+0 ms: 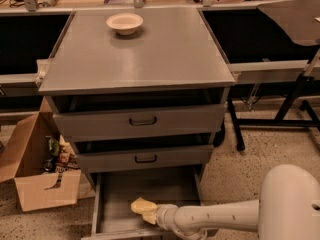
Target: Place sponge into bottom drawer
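The bottom drawer (150, 184) is pulled open at the foot of the grey cabinet, showing its plain grey floor. The yellow sponge (141, 205) is over the front part of that floor, at the tip of my arm. My gripper (148, 214) reaches in from the right and is shut on the sponge. Its fingers are mostly hidden behind the sponge. I cannot tell whether the sponge touches the drawer floor.
A white bowl (124, 22) sits on the cabinet top (150, 59). The two upper drawers (142, 120) with black handles stand slightly ajar. An open cardboard box (40, 181) with clutter stands on the floor at the left. Black table legs (287, 109) stand at the right.
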Robot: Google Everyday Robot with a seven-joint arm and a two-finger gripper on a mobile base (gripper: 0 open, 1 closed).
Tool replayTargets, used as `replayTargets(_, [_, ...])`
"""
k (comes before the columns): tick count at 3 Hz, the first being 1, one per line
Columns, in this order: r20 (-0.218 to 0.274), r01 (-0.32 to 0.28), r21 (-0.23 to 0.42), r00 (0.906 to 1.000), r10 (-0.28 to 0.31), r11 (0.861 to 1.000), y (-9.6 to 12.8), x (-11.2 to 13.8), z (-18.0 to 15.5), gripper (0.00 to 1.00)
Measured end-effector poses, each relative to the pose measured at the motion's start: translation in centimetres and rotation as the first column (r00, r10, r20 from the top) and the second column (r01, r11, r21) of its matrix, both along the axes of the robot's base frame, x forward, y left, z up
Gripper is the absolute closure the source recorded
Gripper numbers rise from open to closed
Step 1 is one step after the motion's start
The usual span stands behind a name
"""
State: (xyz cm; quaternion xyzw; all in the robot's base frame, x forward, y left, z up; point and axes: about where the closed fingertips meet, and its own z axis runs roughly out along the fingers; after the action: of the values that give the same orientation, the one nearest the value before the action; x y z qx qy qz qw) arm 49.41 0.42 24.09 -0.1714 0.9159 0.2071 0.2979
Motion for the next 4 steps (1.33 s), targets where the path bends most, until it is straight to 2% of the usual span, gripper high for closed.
replayTargets(1, [-0.029, 0.003, 0.005, 0.9996, -0.003, 1.0, 0.34, -1.15, -1.43, 1.0])
replayTargets(2, [-0.031, 0.003, 0.005, 0.9995, -0.003, 1.0, 0.38, -1.23, -1.53, 0.83])
replayTargets(3, [-0.031, 0.003, 0.005, 0.9995, -0.003, 1.0, 0.38, -1.23, -1.53, 0.53])
replayTargets(4, [-0.031, 0.003, 0.005, 0.9995, -0.003, 1.0, 0.38, -1.23, -1.53, 0.28])
